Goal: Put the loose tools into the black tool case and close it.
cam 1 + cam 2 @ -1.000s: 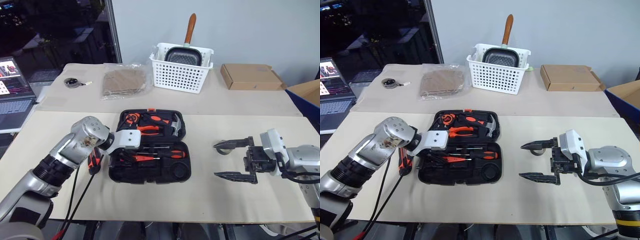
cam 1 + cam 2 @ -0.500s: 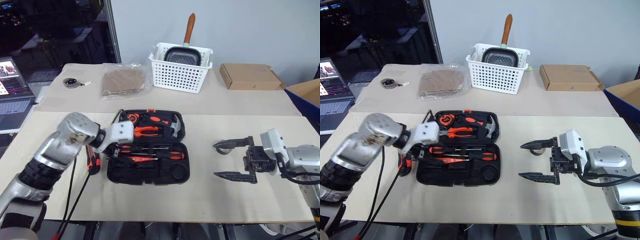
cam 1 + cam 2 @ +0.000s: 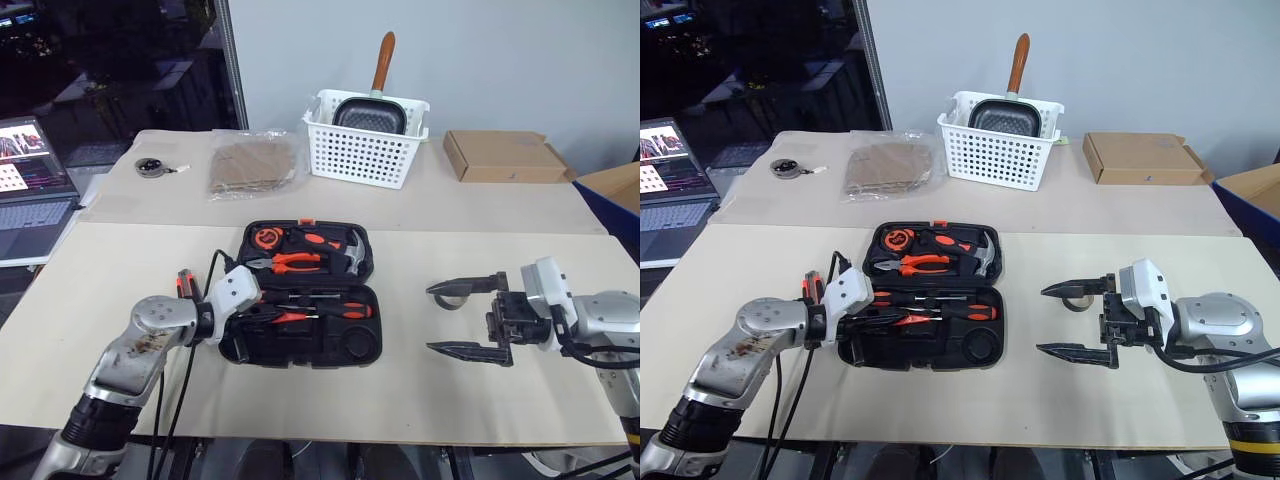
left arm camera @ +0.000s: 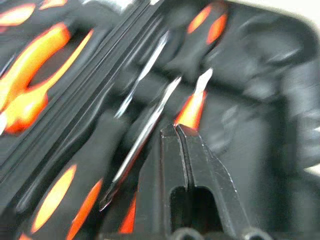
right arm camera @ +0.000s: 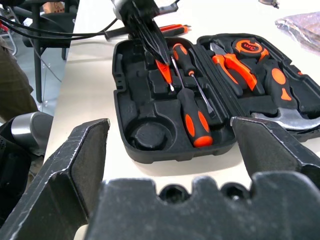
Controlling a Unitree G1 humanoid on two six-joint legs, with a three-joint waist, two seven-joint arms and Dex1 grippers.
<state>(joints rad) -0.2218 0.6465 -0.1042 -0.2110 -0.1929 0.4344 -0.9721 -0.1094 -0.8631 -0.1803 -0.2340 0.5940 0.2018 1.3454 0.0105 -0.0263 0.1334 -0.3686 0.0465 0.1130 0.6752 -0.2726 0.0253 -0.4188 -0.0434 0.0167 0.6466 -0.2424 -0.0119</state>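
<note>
My left gripper (image 4: 176,131) had swung down from above the case's left edge into the front half of the black tool case (image 3: 360,350), its fingers now pressed together and empty over the screwdriver slots. No tool had just been seated there. The case lay open on the bench (image 3: 320,390) between my arms, with two orange-and-black screwdrivers (image 5: 192,112) in the front half. An orange-and-black tool (image 3: 185,285) lay loose just left of the case. My right gripper (image 3: 462,320) hung spread wide, well right of it, with the small tape roll (image 3: 448,298) beside it.
</note>
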